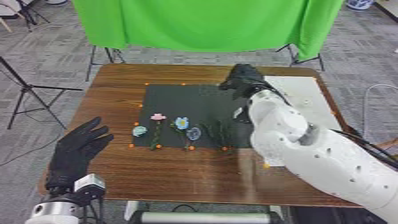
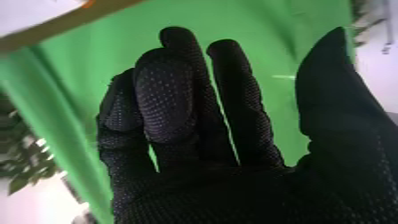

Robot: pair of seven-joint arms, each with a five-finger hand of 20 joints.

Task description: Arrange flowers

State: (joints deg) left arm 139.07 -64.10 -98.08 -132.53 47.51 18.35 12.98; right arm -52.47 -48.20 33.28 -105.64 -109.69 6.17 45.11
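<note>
A: How's the right robot hand point(image 1: 242, 77)?
B: Open, nothing in it, upper middle of the frame.
A: And the flowers point(image 1: 181, 123)?
B: Below and left of it, low on the mat point(image 1: 178, 97), stems point(image 1: 156, 135) running up and down the frame.
A: Nearer hand?
B: The left robot hand point(image 1: 75, 154), I'd say, open too. The right would need to come down-left.

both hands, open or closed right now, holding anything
Left hand: open, nothing seen in it.
Right hand: open, fingers loosely extended, nothing seen in it.
</note>
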